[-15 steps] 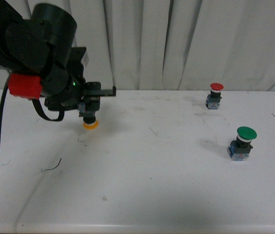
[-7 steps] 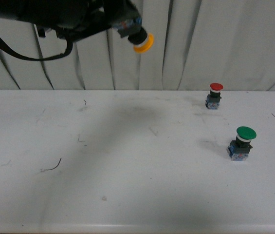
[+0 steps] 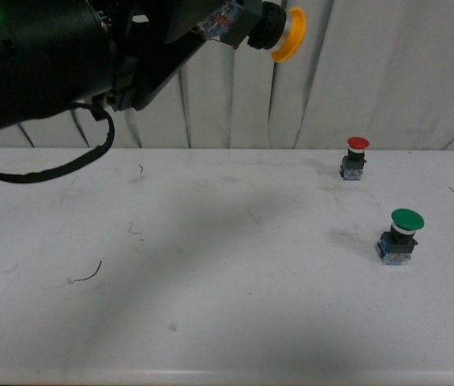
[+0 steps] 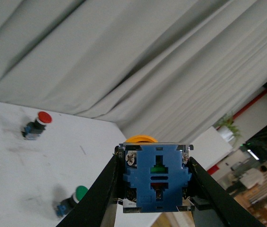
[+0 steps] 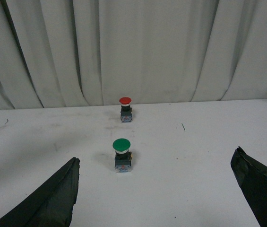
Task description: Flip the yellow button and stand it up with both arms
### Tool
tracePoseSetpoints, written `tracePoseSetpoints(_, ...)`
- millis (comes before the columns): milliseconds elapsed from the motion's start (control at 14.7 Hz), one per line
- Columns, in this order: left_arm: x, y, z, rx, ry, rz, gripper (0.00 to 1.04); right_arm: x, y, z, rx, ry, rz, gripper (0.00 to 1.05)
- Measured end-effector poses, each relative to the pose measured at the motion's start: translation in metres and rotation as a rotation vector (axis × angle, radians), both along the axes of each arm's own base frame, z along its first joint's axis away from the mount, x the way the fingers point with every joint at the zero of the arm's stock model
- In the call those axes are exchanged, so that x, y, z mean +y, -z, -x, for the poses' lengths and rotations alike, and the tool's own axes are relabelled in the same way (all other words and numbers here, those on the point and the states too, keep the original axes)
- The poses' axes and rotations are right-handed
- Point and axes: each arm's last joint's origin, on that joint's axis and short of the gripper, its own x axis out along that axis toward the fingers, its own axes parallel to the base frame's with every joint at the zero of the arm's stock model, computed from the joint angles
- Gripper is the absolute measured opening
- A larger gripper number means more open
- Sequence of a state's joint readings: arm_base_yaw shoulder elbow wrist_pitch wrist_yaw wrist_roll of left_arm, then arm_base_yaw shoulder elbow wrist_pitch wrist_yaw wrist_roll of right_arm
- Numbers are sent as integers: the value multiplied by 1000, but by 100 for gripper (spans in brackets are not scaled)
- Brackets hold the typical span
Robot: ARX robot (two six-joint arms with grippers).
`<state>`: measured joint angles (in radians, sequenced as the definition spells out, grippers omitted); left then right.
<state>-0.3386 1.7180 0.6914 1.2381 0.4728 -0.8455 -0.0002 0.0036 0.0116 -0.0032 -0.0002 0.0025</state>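
Swinging up off the table (image 3: 210,314), my left gripper (image 4: 154,189) now pinches the yellow button (image 3: 286,33) high in the air, cap pointing sideways; my right gripper (image 5: 157,198) hangs spread, so a handover seems next

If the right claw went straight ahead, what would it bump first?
Probably the curtain, seen beyond the open jaws of the right gripper, behind the red button. Depth is unclear, but it would pass above the table.
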Motion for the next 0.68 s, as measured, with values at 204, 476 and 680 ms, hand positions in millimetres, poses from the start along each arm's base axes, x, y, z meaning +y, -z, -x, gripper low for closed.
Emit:
tracePoseSetpoints(204,-13,42,10,219,63,54,35,0,0,0,0,0,0,98)
tracePoseSetpoints(476,-13,49,1,300,30,119,35,0,0,0,0,0,0,98)
tracePoseSetpoints(680,-13,44,-4,293,22,146,35,0,0,0,0,0,0,98)
